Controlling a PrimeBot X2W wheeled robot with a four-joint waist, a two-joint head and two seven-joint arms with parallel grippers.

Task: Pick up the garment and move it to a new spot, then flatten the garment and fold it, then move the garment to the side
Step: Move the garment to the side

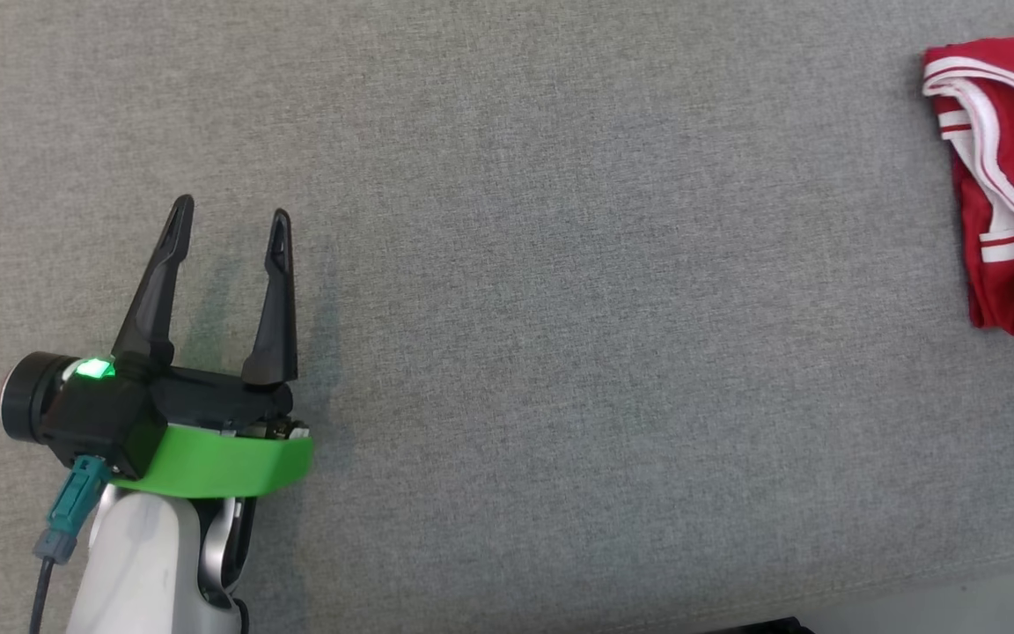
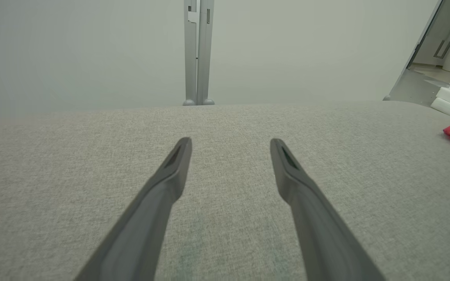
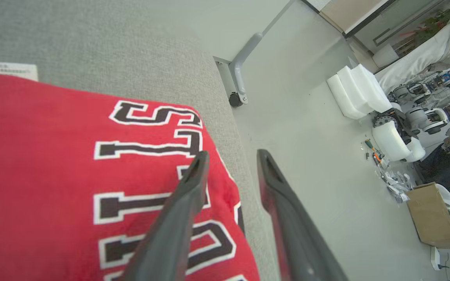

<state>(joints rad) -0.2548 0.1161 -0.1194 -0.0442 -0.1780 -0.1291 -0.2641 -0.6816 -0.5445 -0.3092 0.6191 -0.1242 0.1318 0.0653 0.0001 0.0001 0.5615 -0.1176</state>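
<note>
Nearest, my left fingers [image 1: 231, 211] hang spread and empty over the bare grey worktop [image 1: 560, 308], tips toward twelve o'clock. Out past them, at about two o'clock and well apart, the garment [image 1: 1000, 189] lies folded at the worktop's right edge. It is a red jersey with white trim, and its long axis runs twelve to six along that edge.

My right fingers [image 3: 233, 153] are by far the nearer pair. They stand parted over the garment's outer corner with nothing between them. One finger is above the red cloth and its black lettering, and the other is out beyond the hem, toward the worktop's edge. From that wrist the bulk of the cloth spreads toward nine and ten o'clock, and the floor [image 3: 326, 156] falls away toward three.

I judge the fold made and the garment already at the side, so what remains belongs to the right arm: drawing back clear without snagging the top layer. The left has no reach on it from where it hangs.
</note>
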